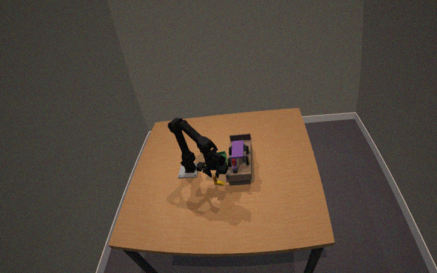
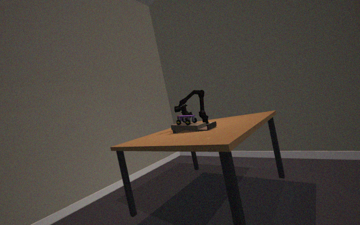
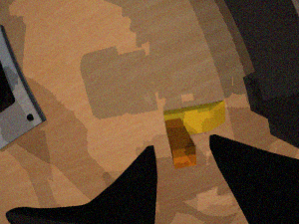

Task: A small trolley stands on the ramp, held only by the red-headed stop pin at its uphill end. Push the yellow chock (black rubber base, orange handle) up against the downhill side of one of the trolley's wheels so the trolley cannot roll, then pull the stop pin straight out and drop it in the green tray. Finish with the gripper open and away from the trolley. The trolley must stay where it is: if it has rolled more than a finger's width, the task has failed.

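Here, the parted gripper [image 1: 213, 175] [image 3: 181, 146] has room around the chock's upright handle [image 1: 215, 179] [image 3: 181, 143].

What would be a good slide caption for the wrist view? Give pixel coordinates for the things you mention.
Open claw [image 1: 213, 176] [image 3: 181, 146] above the table, the chock's orange handle [image 3: 184, 159] showing between its fingertips.

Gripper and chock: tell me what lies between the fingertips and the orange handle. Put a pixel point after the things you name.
In the wrist view, nothing shows between the gripper's [image 3: 181, 140] tips and the handle [image 3: 184, 159].
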